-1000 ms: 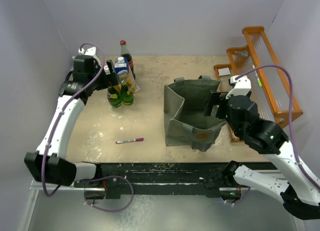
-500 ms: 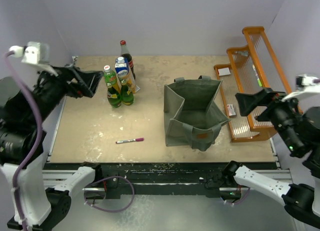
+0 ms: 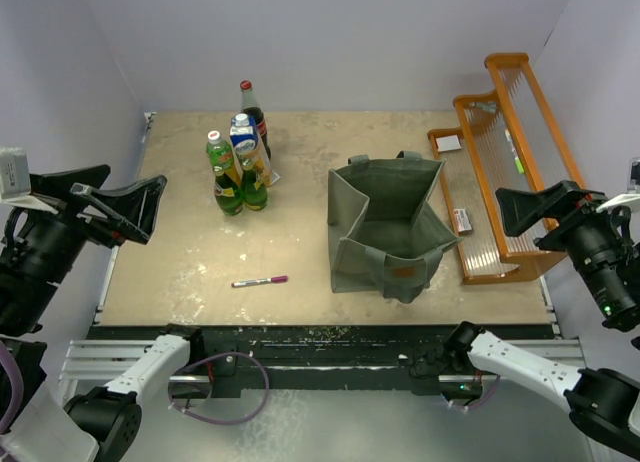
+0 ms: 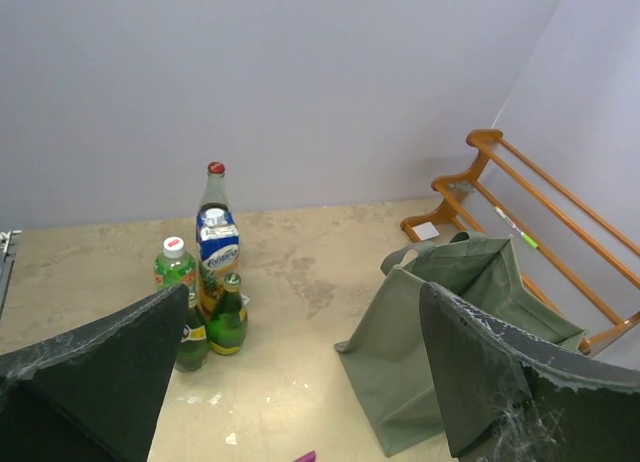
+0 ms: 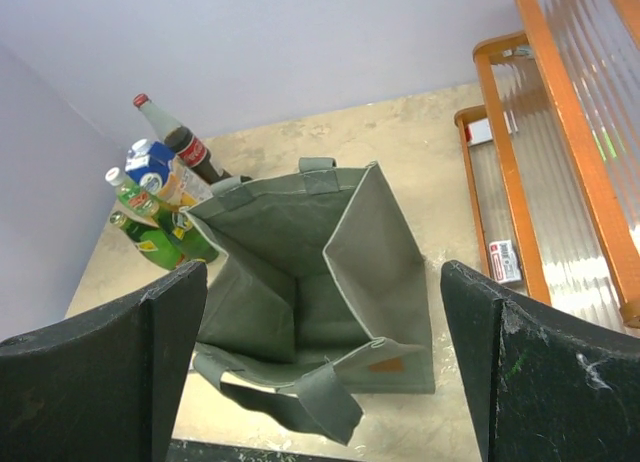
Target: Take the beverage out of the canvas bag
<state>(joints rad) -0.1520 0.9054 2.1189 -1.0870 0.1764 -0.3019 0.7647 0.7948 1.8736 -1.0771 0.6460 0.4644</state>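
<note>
The grey-green canvas bag [image 3: 385,227] stands open right of the table's middle, its tan label facing the near edge. In the right wrist view the bag [image 5: 300,242] shows only bare fabric inside. Several beverages [image 3: 240,167] stand grouped at the back left: a cola bottle [image 3: 252,107], a carton [image 3: 243,137] and green bottles [image 3: 228,187]; they also show in the left wrist view [image 4: 215,272]. My left gripper [image 3: 110,194] is open and empty, raised high off the table's left side. My right gripper [image 3: 520,210] is open and empty, raised high at the right.
An orange wooden rack [image 3: 520,162] stands along the right edge, with a small box [image 3: 462,220] and a white card [image 3: 449,142] on its lowest shelf. A pink marker [image 3: 260,280] lies on the table near the front, left of the bag.
Both arms have pulled up and back from the table. The left gripper left the bottle group and the right gripper left the bag's rim. Bag and bottles have not moved.
</note>
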